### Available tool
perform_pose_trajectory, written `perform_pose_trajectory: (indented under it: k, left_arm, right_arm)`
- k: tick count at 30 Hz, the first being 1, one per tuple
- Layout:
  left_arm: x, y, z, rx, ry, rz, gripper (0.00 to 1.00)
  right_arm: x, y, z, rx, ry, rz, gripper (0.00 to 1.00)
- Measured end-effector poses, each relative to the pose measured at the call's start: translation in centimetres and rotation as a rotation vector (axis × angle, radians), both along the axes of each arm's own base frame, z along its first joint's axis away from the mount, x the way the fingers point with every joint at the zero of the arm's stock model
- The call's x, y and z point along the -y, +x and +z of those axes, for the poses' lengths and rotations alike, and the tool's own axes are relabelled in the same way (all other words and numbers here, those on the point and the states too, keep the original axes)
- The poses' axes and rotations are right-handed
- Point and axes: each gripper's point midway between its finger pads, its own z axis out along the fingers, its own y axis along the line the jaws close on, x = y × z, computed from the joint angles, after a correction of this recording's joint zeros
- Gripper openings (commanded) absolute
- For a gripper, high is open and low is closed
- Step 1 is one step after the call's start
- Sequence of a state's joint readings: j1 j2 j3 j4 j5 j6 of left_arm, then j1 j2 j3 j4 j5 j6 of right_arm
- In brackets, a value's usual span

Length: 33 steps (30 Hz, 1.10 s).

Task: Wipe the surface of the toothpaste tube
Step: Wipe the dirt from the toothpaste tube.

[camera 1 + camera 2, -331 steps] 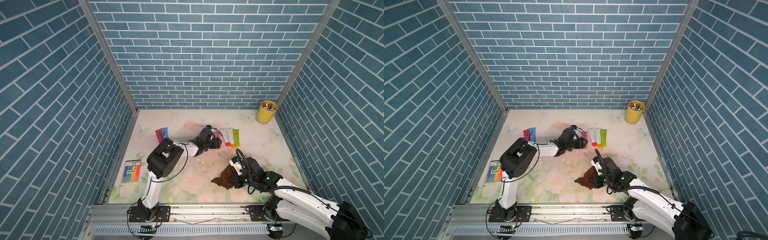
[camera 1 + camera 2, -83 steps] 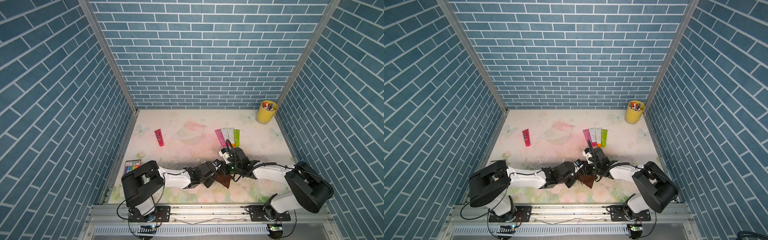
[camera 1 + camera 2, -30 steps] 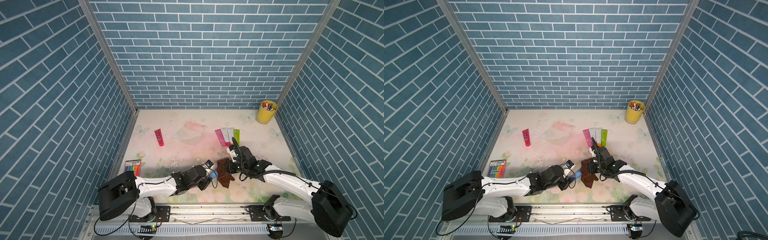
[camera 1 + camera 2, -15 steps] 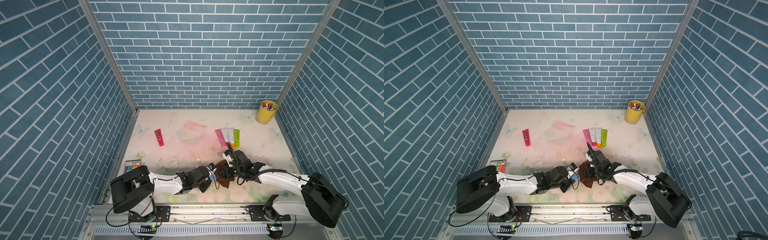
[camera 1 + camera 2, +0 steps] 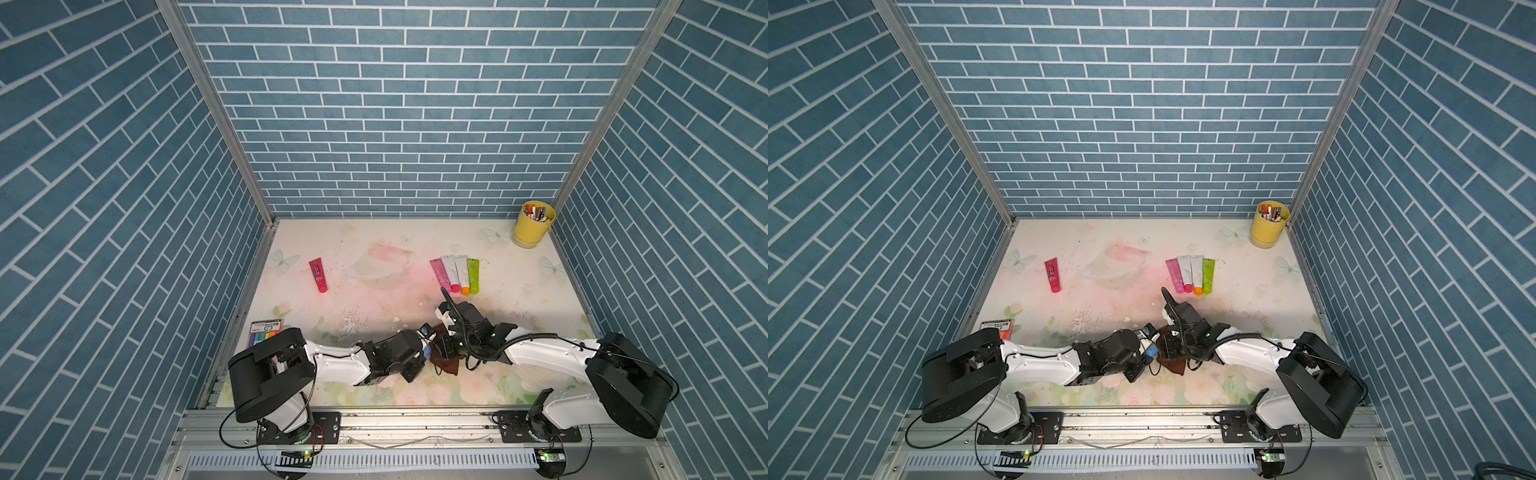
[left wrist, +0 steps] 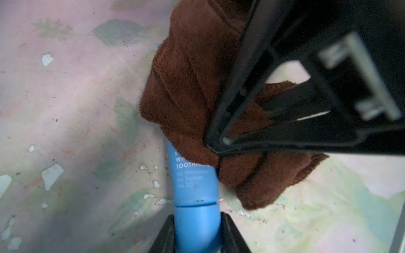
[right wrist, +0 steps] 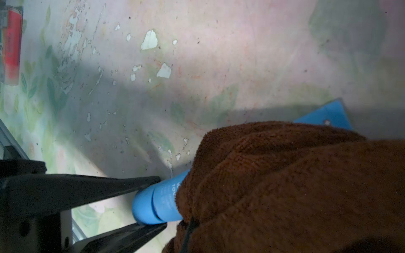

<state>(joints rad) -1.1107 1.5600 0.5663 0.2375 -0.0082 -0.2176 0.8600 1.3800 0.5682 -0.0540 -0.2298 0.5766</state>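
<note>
Gone from its old spot beside the red tube (image 5: pixel 318 274), the blue toothpaste tube (image 6: pixel 192 175) lay low over the surface (image 5: pixel 365 303) between the two arms, which had both swung in to meet near the front edge. We could not tell whether it touched the surface.

We saw the left pincer (image 6: pixel 197 215) pinching the tube's cap end, one finger on each side, with the body running straight out ahead of it. Just beyond those fingertips the brown cloth (image 6: pixel 186 87) was draped over the middle of the tube. The right pincer (image 6: pixel 215 145) was pressed together on a fold of that cloth, its tip right at the tube's side. Past the cloth, away from the left pincer, the flat crimped end (image 7: pixel 324 116) poked out uncovered.

We judged the hold to be the weak point. Only the cap was gripped, so a hard drag of the cloth away from the left pincer could pull the tube free or kink its soft body. The cloth, held by one fold, could slip out or bunch up and skate along without wiping. With the pincers so near each other, a stroke back toward the cap could knock their fingers together.
</note>
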Motion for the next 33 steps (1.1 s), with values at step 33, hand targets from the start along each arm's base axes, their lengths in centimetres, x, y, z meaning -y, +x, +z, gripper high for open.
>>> perform_pose_trajectory:
  k: [33]
  left_arm:
    - [-0.9, -0.7, 1.1, 0.011, -0.049, -0.007, 0.01]
  right_arm:
    - [7.1, 6.3, -1.7, 0.065, -0.128, -0.334, 0.0]
